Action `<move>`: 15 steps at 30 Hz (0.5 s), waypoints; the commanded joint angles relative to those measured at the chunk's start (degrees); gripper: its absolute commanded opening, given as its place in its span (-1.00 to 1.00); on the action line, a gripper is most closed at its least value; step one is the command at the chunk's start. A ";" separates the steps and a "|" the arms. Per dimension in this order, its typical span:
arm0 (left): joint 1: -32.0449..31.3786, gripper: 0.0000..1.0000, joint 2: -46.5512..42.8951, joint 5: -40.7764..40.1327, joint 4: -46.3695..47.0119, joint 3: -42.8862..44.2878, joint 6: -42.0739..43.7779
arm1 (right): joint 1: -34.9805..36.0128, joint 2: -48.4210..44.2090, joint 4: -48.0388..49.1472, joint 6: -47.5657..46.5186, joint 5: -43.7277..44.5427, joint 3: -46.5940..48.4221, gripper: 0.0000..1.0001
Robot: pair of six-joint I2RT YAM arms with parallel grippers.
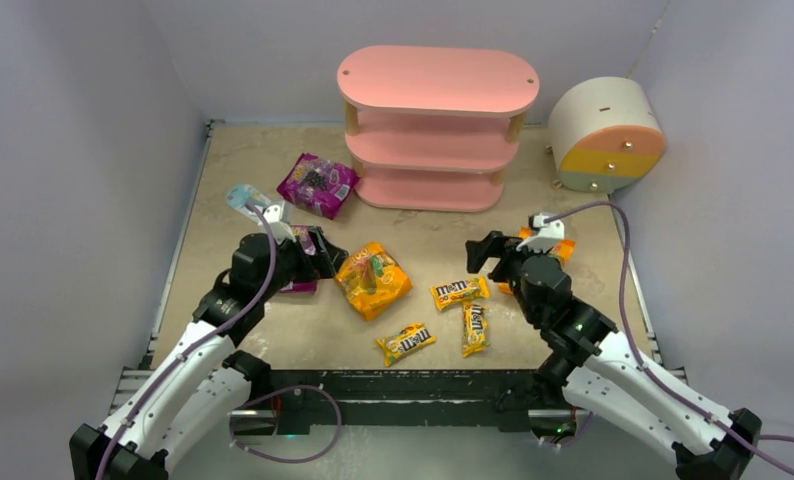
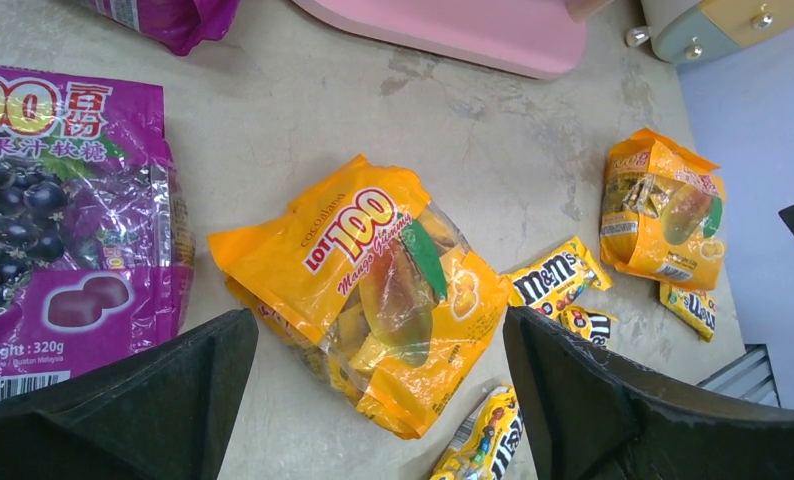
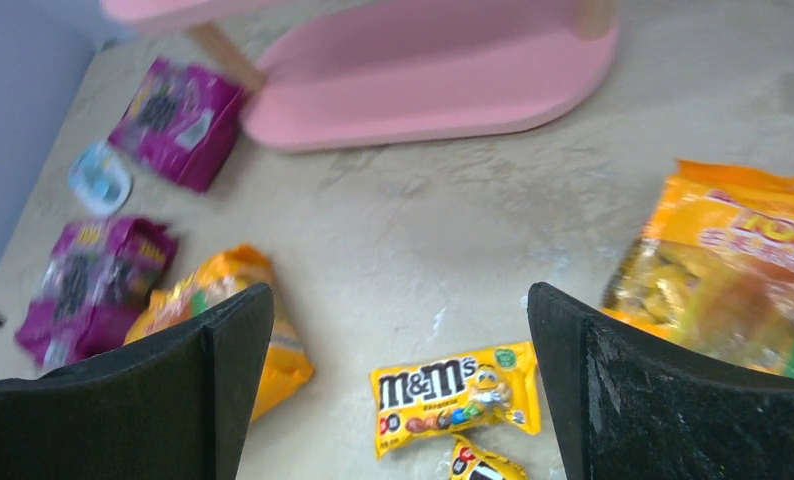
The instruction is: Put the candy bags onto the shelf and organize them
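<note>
The pink three-tier shelf (image 1: 438, 125) stands at the back with nothing on its boards. One magenta-purple bag (image 1: 318, 183) lies left of it. A second purple bag (image 2: 43, 220) lies under my left gripper (image 1: 318, 250), which is open and empty, its jaws above and either side of an orange mango bag (image 2: 373, 280). The other orange bag (image 3: 733, 270) lies by my right gripper (image 1: 483, 255), also open and empty, above a yellow M&M's packet (image 3: 455, 395). Three M&M's packets (image 1: 460, 291) (image 1: 475, 328) (image 1: 405, 342) show at front centre; a fourth (image 2: 688, 305) lies beside the right orange bag.
A round cream drawer unit (image 1: 608, 135) with yellow and pink fronts stands at the back right. A small pale blue-white packet (image 1: 241, 195) lies at the left near the purple bags. Grey walls enclose the table on three sides.
</note>
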 commanded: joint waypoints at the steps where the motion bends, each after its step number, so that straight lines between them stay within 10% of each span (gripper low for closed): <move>1: -0.21 1.00 -0.08 2.21 1.62 -0.94 -0.17 | 0.02 1.52 5.63 -9.60 -16.92 0.50 0.96; 8: -0.21 1.00 1.70 3.11 3.26 -3.07 -0.48 | 0.06 11.84 10.94 -15.78 -42.45 1.12 0.96; 15: -0.19 0.99 4.60 4.14 4.49 -2.86 0.13 | 0.09 26.12 18.42 -10.87 -45.51 4.19 0.96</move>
